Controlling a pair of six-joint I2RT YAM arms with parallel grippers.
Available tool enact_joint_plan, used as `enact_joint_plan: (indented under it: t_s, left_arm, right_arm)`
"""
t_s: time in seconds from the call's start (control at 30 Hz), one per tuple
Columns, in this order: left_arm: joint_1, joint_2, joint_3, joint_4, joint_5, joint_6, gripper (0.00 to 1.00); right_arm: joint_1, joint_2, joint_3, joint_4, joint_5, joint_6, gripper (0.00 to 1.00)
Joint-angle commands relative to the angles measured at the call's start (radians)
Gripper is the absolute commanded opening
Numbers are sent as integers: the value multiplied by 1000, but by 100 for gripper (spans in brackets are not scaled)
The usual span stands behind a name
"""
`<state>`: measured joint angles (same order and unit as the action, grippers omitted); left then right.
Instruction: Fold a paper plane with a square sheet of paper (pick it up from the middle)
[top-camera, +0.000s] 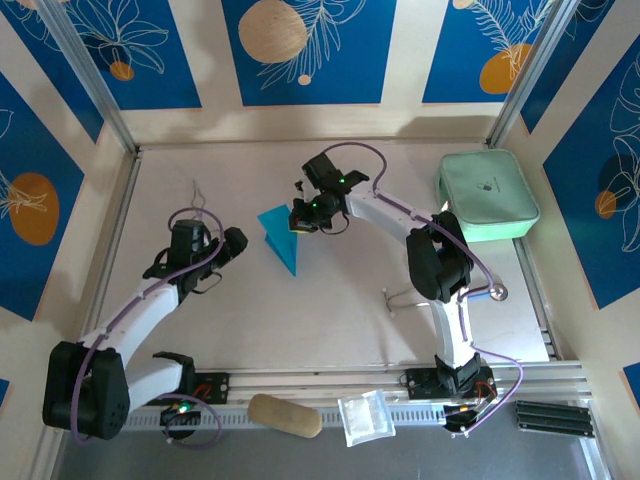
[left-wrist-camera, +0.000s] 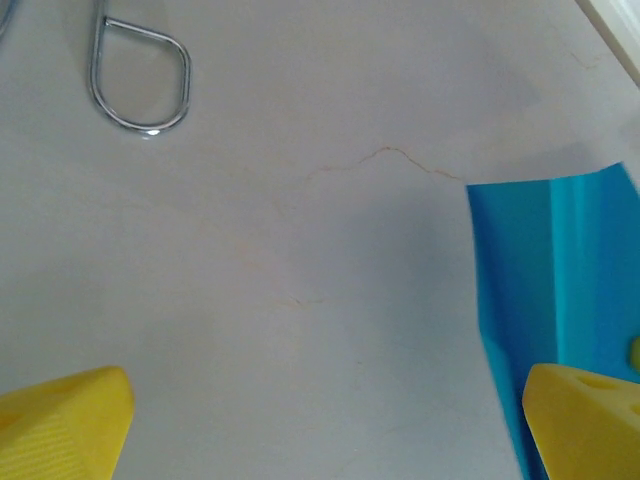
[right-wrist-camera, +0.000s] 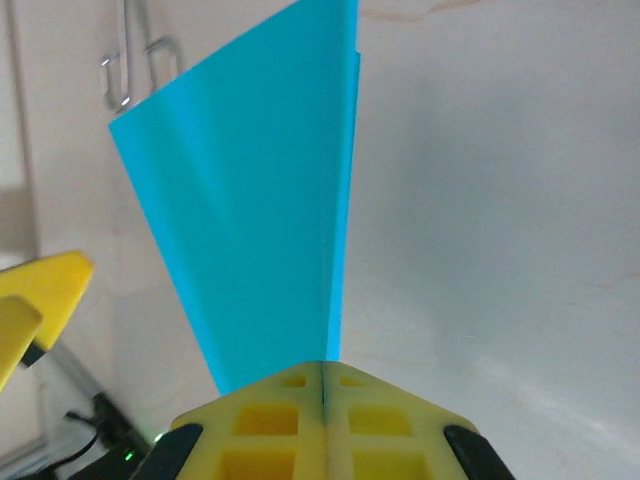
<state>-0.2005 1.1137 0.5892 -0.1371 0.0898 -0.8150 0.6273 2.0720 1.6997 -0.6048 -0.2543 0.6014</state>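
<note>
L claw (top-camera: 228, 248): wide open, lower left of centre, over bare table (left-wrist-camera: 300, 260).
Plane (top-camera: 281, 238): teal, creased, pointed (tip toward frame bottom); mid-frame, btwn claws.
R claw (top-camera: 300, 222): pinched tight on plane's upper-right edge.
Pouch (top-camera: 487, 195): mint, upper right, well apart.

Top camera: fixed high, above and behind my arm bases, looking down on the whole table (top-camera: 330, 310); distant, wide. Left wrist camera: low over the tabletop, facing forward past my left gripper (left-wrist-camera: 320, 430); very near. Right wrist camera: equally close, sighting out along my right gripper (right-wrist-camera: 323, 385) and up the paper plane (right-wrist-camera: 250, 200). All three views share that plane. Wire loop (left-wrist-camera: 140, 75) shared by left wrist and top; possibly right wrist too, blurred there.
</note>
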Motion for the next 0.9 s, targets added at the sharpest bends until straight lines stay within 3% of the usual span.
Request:
enact_joint_plan:
  t_s: [0.0, 0.27, 0.47, 0.67, 0.87]
  left_arm:
    - [10, 5, -26, 73, 86, -42, 96]
    - [-6, 168, -50, 295, 273, -145, 71]
    - [-52, 302, -30, 395, 315, -193, 48]
    - [-77, 376, -23, 501, 333, -227, 47]
    - [-112, 449, 7, 533, 348, -243, 37]
  right_arm:
    - [-27, 20, -66, 141, -201, 8, 0]
    - [-63, 56, -186, 247, -265, 37, 0]
    - [-77, 66, -224, 270, -273, 44, 0]
    - [-77, 73, -227, 264, -270, 40, 0]
    - [-77, 79, -222, 261, -271, 41, 0]
